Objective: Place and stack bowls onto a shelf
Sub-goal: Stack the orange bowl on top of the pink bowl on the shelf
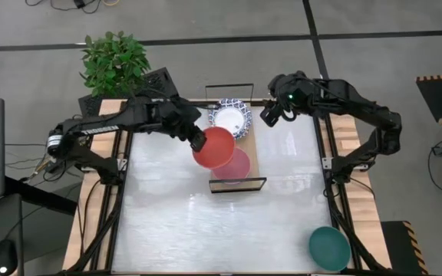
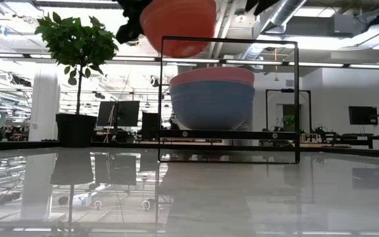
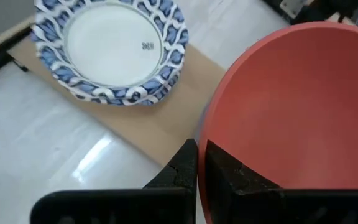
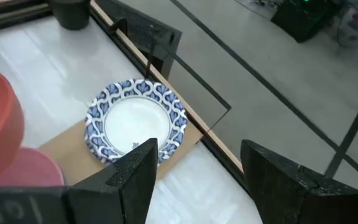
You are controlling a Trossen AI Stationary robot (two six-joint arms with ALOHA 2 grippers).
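My left gripper is shut on a red bowl, held in the air above a pink bowl that is nested in a slate-blue bowl on the near end of the light-wood shelf. A stack of white plates with blue patterned rims sits on the shelf's far end. My right gripper is open and empty, just right of the shelf's far end. A dark green bowl rests on the table's near right corner. My left gripper pinches the red bowl's rim on the bowl's left side, one finger inside the bowl and one finger outside. The fingers come from the table's left, slanting down. The bowl is lifted clear, tilted, above the pink bowl.
A potted green plant stands off the table's far left corner. Thin black wire frames rise at both short ends of the shelf. Bare white tabletop lies in front of the shelf. Wooden side rails run along the table's left and right.
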